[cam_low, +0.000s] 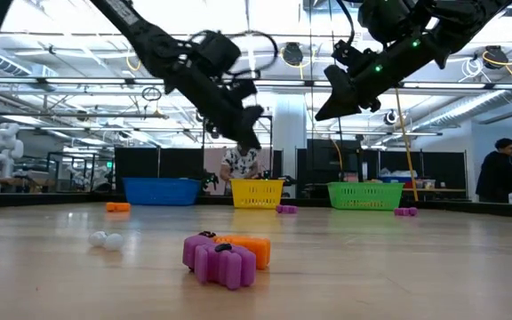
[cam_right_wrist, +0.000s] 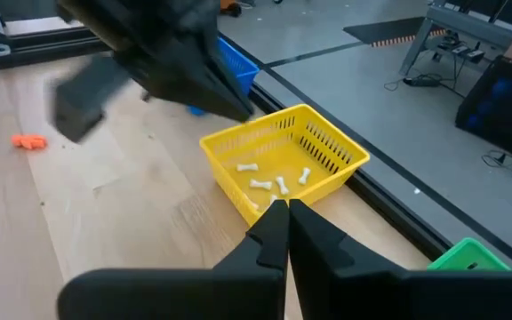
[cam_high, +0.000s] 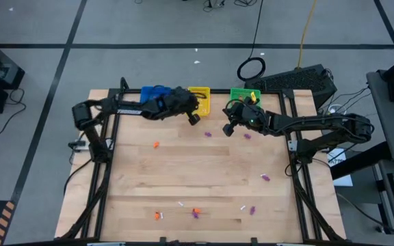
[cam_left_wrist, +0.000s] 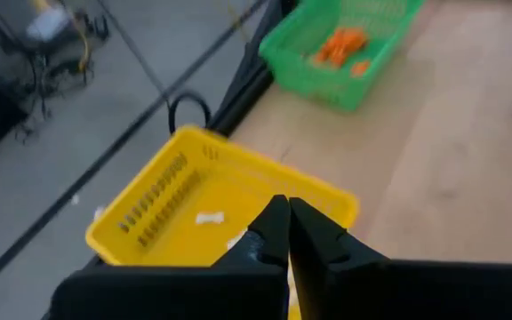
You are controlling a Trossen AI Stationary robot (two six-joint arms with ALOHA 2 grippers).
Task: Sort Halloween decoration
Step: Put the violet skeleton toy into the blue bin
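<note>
Broadly: pale wooden bench (cam_high: 197, 178), black-framed, under both dark arms. Along its far edge, three baskets in a row: blue basket (cam_high: 153, 93), yellow basket (cam_high: 201, 96), green basket (cam_high: 242, 95). Left gripper (cam_high: 194, 119) raised above the bench just in front of the yellow basket, fingers pressed together, nothing between them. Right gripper (cam_high: 228, 128) raised in front of the green basket, fingers likewise pressed together and holding nothing. Small white bone-shaped pieces (cam_right_wrist: 274, 182) lying in the yellow basket; orange pieces (cam_left_wrist: 343, 46) in the green one. Remaining Halloween decoration scattered over the bench: orange trinket (cam_high: 156, 145) toward the left side, purple trinket (cam_high: 208, 134) between the two grippers, another purple trinket (cam_high: 266, 178) toward the right side. Near the front edge, an orange and purple pair (cam_high: 195, 212) touching each other, with an orange piece (cam_high: 159, 215), a white piece (cam_high: 243, 207) and a purple piece (cam_high: 252, 210) close by. Beyond the bench, a person (cam_low: 498, 171) standing at the far right of the room.
</note>
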